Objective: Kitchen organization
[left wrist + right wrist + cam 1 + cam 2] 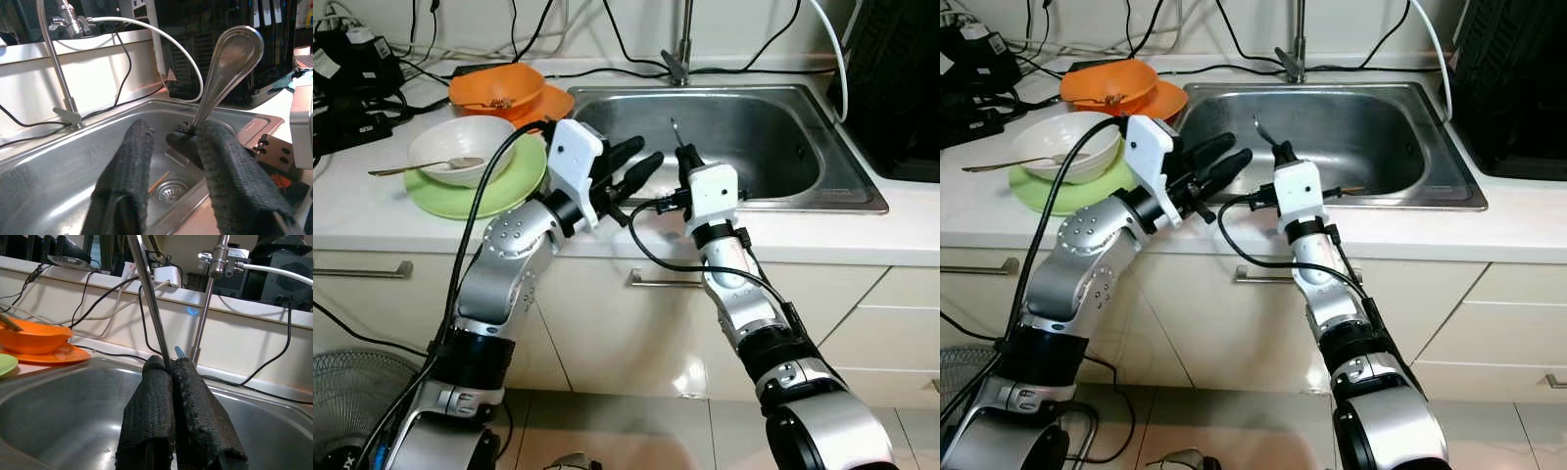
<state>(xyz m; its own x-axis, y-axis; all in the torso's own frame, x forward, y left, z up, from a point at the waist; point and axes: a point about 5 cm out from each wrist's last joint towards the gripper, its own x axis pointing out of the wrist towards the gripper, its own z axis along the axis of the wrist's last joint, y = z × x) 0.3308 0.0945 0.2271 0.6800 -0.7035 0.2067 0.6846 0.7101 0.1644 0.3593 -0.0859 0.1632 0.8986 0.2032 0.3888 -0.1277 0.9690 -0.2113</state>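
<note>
Your right gripper (682, 157) pinches a metal spoon (230, 66) by what looks like the bowl end, handle upright, over the front edge of the steel sink (773, 132). Your left gripper (638, 162) hovers just beside it, fingers spread and holding nothing.

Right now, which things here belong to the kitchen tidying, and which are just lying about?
In the job:
right tool, shut on a spoon
left tool, open beside it
sink
white bowl on green plate
orange dishes

Lying about:
cables
fan
</note>
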